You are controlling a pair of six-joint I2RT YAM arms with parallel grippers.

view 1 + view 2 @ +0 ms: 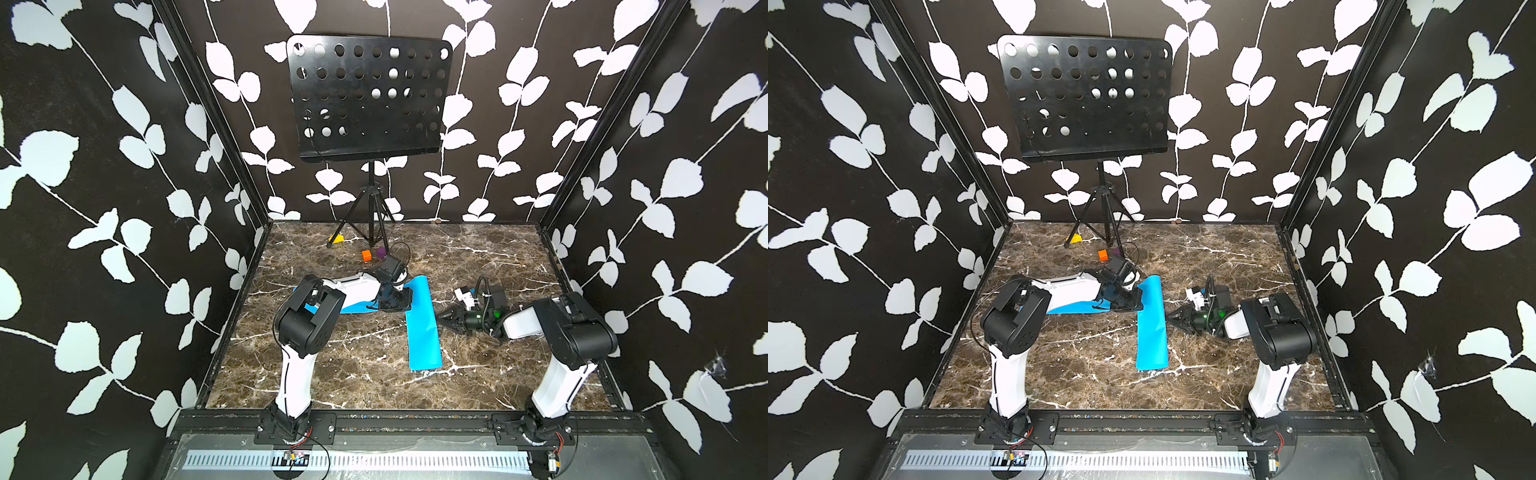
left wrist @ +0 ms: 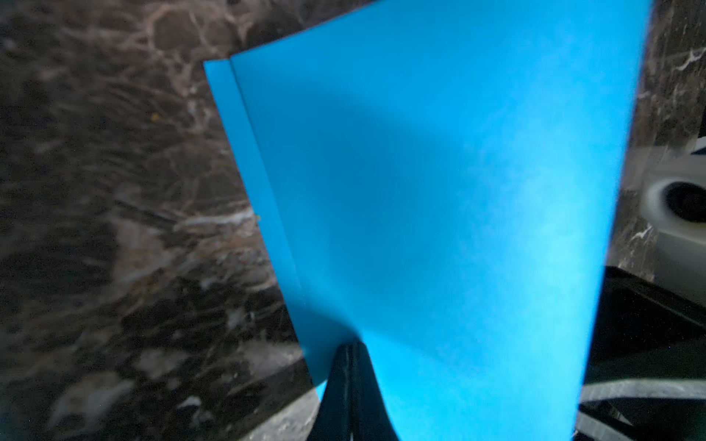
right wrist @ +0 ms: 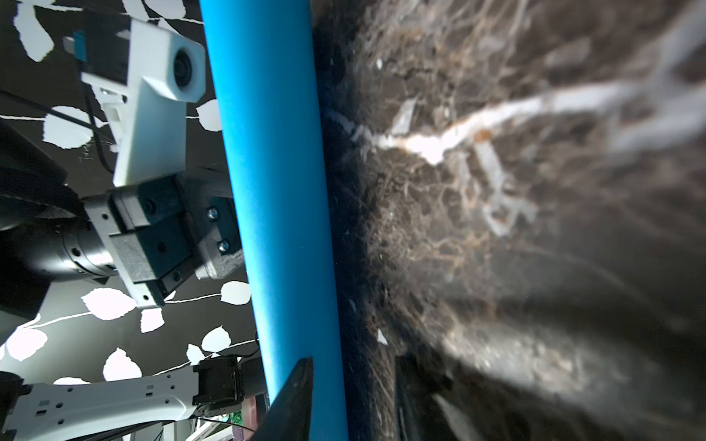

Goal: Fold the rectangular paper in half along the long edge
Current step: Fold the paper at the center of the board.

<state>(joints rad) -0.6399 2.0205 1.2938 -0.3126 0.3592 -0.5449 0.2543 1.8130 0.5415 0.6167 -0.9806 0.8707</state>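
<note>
The blue paper (image 1: 424, 340) (image 1: 1152, 340) lies on the marble table, bent into an L. One strip runs toward the front; the other part lies under my left arm. My left gripper (image 1: 400, 302) (image 1: 1133, 302) is low over the corner where the two parts meet. In the left wrist view its fingers (image 2: 349, 382) are pressed together on the paper (image 2: 458, 191), whose upper layer curves up over a lower one. My right gripper (image 1: 442, 318) (image 1: 1173, 318) is open just right of the strip. Its jaws (image 3: 351, 397) stand apart at the curled paper (image 3: 275, 191) edge, holding nothing.
A black perforated music stand (image 1: 365, 95) on a tripod (image 1: 370, 216) stands at the back. A yellow block (image 1: 337, 239), an orange cube (image 1: 366, 255) and a purple cube (image 1: 381, 252) lie behind my left wrist. Patterned walls enclose the table on three sides.
</note>
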